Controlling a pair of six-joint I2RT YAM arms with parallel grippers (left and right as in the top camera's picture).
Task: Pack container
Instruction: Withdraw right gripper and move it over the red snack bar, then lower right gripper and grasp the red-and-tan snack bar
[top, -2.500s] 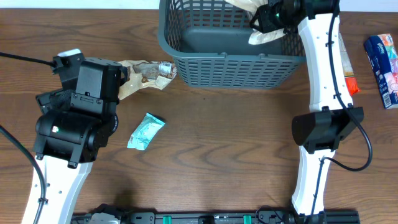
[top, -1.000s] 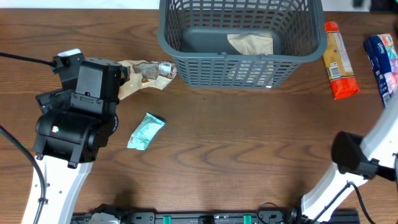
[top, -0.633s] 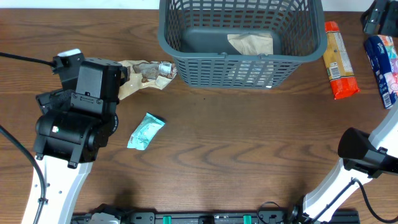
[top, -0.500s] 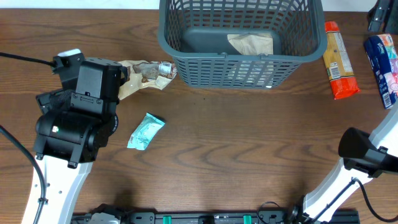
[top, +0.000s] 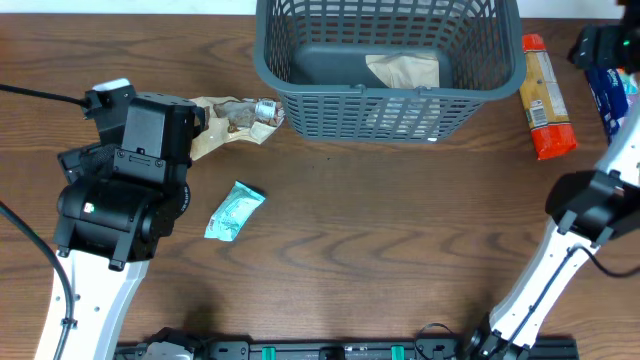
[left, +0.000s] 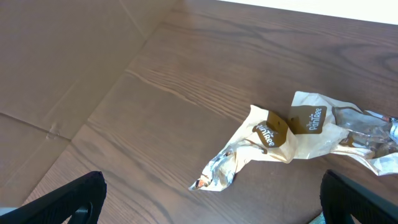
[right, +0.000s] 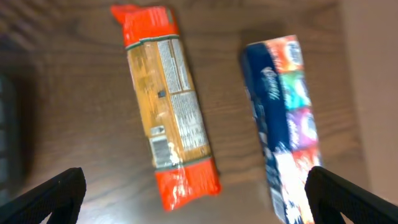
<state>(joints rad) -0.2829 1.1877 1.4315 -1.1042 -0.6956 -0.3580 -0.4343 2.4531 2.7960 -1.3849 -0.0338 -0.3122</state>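
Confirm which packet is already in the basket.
The beige packet, lying on the basket floor. The orange packet, blue pack, teal sachet and cream wrapper all lie outside on the table.

The basket (top: 380, 115) sits at the table's (top: 350, 260) far edge, with 1 packet (top: 403, 70) inside. Left of it lies a crumpled wrapper (top: 232, 118), and a small sachet (top: 234, 210) lies nearer the front. On the right lie 2 more items: a long packet (top: 545, 97) near the basket, and a tissue pack (right: 283, 118) beyond it.

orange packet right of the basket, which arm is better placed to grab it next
Right. The right gripper, open, hangs over the orange packet; the left gripper is far off past the basket, over a beige wrapper.
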